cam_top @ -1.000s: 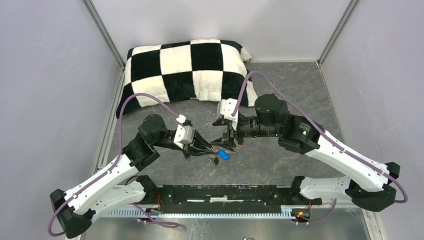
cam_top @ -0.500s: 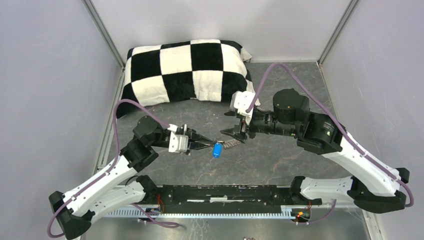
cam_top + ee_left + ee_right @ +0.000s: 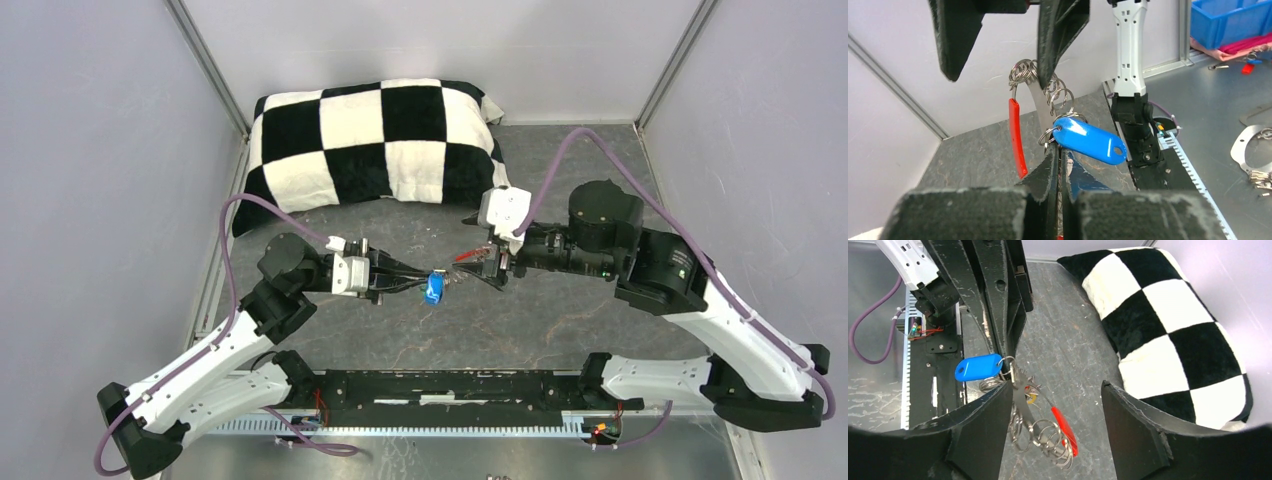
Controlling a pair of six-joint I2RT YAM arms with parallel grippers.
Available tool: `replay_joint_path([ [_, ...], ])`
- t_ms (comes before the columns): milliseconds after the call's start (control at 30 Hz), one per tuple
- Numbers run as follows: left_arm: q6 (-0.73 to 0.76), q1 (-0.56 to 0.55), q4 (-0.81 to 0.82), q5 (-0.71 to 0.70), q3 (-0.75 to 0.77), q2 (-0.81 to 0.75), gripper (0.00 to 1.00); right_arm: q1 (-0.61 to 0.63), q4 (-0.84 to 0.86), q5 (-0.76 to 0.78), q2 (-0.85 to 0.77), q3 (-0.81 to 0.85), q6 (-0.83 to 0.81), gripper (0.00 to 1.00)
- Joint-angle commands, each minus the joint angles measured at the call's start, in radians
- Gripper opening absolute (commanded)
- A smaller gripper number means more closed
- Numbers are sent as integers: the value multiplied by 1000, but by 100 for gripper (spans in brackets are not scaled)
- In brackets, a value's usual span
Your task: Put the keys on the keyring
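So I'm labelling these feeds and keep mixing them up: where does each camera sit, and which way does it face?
Top: above and behind the robot, facing down on the table; left gripper and right gripper show, tip to tip.
Left wrist: faces along its shut fingers at the keyring, blue tag and right arm.
Right wrist: faces along its open fingers at the left gripper, table and pillow.
Shared: all three show the blue tag.

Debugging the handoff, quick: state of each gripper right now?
Left gripper: closed, pinching the keyring next to the blue tag.
Right gripper: open, jaws apart at the keyring's small rings, gripping nothing.
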Motion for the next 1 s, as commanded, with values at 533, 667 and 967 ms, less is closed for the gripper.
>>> replay_joint_path([
  [533, -297, 7, 95, -181, 36, 0, 2, 4, 91, -123, 30, 36, -104, 85],
  [667, -362, 20, 98, -198, 51, 16, 2, 5, 99, -98, 10, 23, -128, 86],
  [967, -469, 33, 67, -175, 80, 32, 2, 4, 108, -170, 13, 20, -166, 89],
])
